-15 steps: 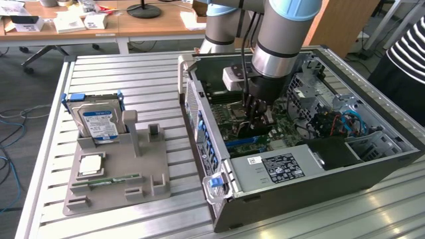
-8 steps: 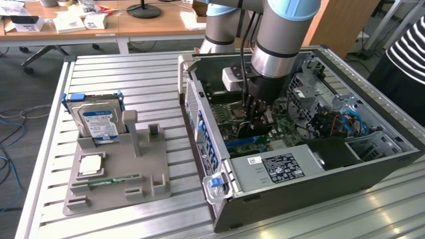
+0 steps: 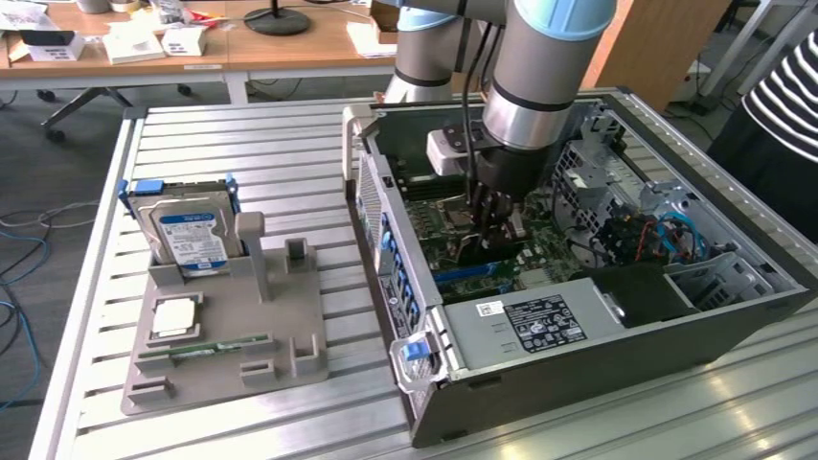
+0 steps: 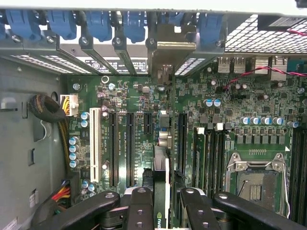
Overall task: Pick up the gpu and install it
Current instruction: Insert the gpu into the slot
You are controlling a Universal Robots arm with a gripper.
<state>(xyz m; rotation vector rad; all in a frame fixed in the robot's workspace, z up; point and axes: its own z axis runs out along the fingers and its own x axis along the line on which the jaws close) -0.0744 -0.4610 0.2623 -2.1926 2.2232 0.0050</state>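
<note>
Holding the gpu edge-on between closed fingers, low inside the open computer case, over the motherboard.

Near, at the exterior view's left, on the slatted desk: grey holder carrying a green memory stick, a processor chip and, at its far end, an upright blue-labelled hard drive. All well apart from the case.

Near end of the case: power supply, label up.

Middle of the case: card upright, clamped on both faces. Long black expansion slots on either side of it. Slot directly beneath hidden by the card itself; unable to tell whether seated or just above.

Far end: metal bracket, seemingly the card's own, at the rear wall, in line with the slot covers under the blue latches.

Handling, as judged:
- Hold the card square to the board, with no lean toward either neighbouring slot.
- Line up bracket and edge connector together before any push.
- Press straight down, evenly along the length, without twisting.
- Mind the cable bundle on one side and the open processor socket on the other.
- Grip firm enough to stop the thin board sliding between the pads.
</note>
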